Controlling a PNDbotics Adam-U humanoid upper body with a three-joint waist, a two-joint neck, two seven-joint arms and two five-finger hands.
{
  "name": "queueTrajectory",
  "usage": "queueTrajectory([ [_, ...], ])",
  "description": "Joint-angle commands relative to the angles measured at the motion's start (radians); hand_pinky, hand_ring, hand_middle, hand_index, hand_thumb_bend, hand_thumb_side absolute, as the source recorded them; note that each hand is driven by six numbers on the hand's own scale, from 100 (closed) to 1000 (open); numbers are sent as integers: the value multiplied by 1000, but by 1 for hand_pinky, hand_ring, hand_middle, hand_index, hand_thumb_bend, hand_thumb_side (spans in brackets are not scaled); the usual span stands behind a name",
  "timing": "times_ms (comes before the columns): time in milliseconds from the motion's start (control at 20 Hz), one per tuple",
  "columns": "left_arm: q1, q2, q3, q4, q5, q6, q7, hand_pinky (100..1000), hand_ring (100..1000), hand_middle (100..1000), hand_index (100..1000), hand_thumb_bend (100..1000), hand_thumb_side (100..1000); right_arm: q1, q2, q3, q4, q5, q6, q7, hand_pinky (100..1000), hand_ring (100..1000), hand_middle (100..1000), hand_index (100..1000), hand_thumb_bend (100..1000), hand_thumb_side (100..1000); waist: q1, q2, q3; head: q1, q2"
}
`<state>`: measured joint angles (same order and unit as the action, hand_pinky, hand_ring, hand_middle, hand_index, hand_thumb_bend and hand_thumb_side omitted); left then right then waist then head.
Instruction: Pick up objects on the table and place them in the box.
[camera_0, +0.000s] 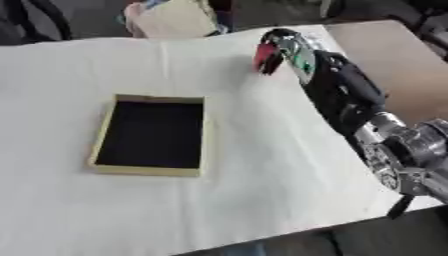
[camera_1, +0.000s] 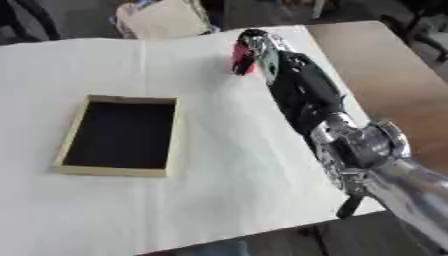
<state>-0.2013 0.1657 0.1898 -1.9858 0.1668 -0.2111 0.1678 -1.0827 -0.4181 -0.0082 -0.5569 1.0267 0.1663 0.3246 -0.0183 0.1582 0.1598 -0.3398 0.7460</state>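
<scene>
Desk (camera_0: 262, 165) draped in white cloth, seen from above and slightly askew. Right arm enters from the 4 o'clock corner and stretches diagonally toward 12 o'clock, black forearm with silver joints near the desk edge. Right hand (camera_0: 293, 50) sits at the far end of the desk, around 1 o'clock from the picture's centre. A small red object (camera_0: 263, 58) shows at the hand's left side, at about 9 o'clock from the palm, right against the fingers (camera_0: 278, 36), which bend over and down around its top. Blur hides whether the fingers truly close on it or only touch it; cannot tell, nor whether it rests on the cloth or is lifted. Shallow box (camera_0: 101, 134) with pale yellow walls and a dark inside lies flat on the cloth at 9 o'clock from centre, well apart from the hand and the red object, toward their 7 o'clock. Left hand shows in neither view.
</scene>
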Motion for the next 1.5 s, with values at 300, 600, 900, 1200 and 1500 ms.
queueTrajectory([
  [300,-1,15,6,-14,-3,-1,0,814,583,610,809,238,459,-33,31,91,-166,-17,-113,54,803,862,734,963,100,100,3,-29,-7,-2,8],
  [600,2,13,4,-14,-1,0,-2,814,583,609,809,238,459,-22,103,228,-333,-49,-249,164,832,868,755,966,100,100,8,-34,-2,-10,14],
  [900,6,13,3,-14,0,2,-3,814,582,609,809,238,459,3,160,355,-473,-131,-331,274,839,868,763,965,100,100,12,-36,2,-16,22],
  [1200,8,12,4,-14,0,2,-3,814,581,609,809,238,459,51,204,417,-508,-154,-350,328,834,866,767,964,100,100,13,-34,1,-15,24],
  [1500,9,10,5,-14,0,2,-3,814,580,609,809,237,460,104,242,442,-496,-149,-377,316,820,864,787,970,100,100,15,-29,-5,-13,24],
])
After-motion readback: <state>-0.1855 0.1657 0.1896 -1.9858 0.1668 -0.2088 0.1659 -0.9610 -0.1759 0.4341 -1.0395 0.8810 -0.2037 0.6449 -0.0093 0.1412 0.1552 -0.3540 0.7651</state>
